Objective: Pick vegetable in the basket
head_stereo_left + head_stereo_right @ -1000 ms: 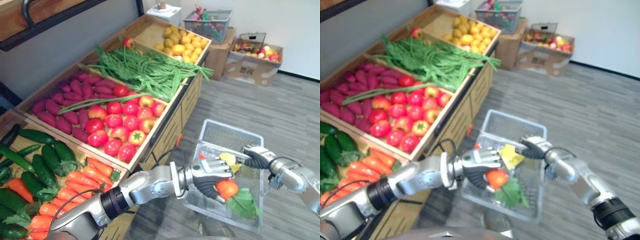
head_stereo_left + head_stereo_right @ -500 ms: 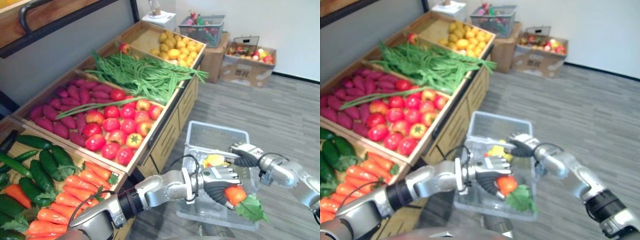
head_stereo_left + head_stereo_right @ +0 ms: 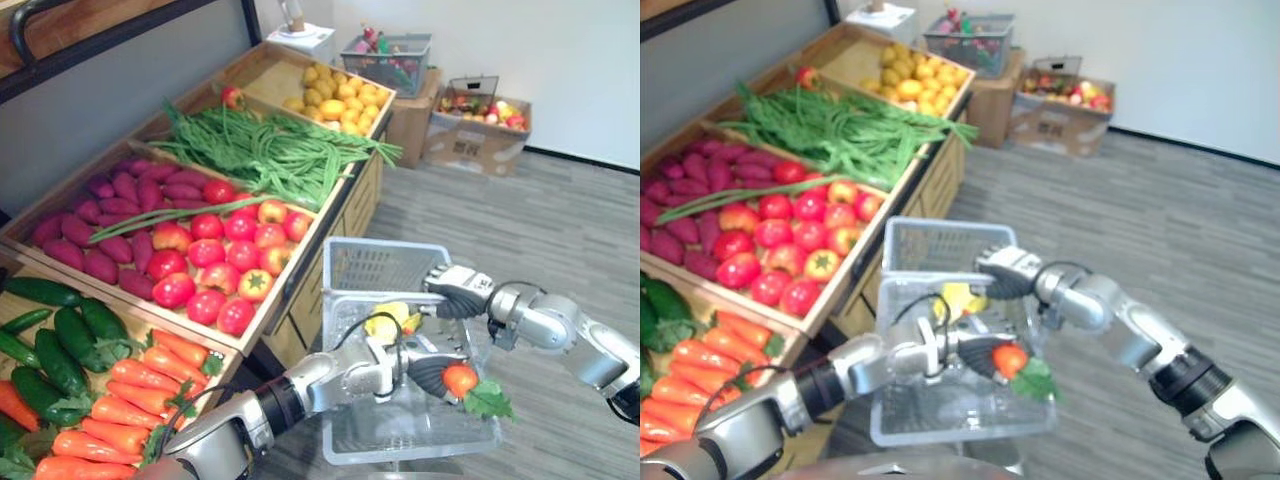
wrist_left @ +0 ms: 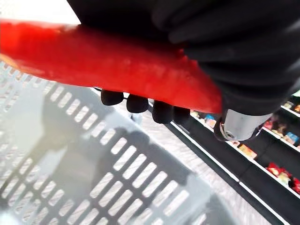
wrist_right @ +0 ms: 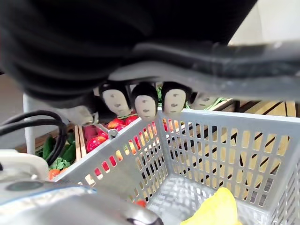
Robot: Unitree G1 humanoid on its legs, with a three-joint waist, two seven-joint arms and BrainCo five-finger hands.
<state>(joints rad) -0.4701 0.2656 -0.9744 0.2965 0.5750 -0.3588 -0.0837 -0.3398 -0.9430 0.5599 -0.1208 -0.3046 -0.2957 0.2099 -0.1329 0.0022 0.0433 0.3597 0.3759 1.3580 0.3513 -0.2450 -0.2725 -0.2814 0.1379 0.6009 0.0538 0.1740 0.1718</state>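
Observation:
My left hand reaches from the lower left over the clear plastic basket. It is shut on an orange carrot, whose green leaves hang over the basket's right rim. In the left wrist view the carrot lies across the palm with the fingers curled under it, and the basket's slotted wall is below. My right hand is shut on the basket's handle at the far right rim, its fingers hooked round it. A yellow vegetable lies inside the basket.
Wooden crates on the left hold carrots, cucumbers, tomatoes, purple sweet potatoes, green beans and yellow fruit. Boxes and a wire basket stand by the far wall. Grey floor lies to the right.
The camera has shifted, so the whole scene sits differently. My left hand still holds the carrot above the basket's right side, now closer to the rim. The right hand keeps the handle.

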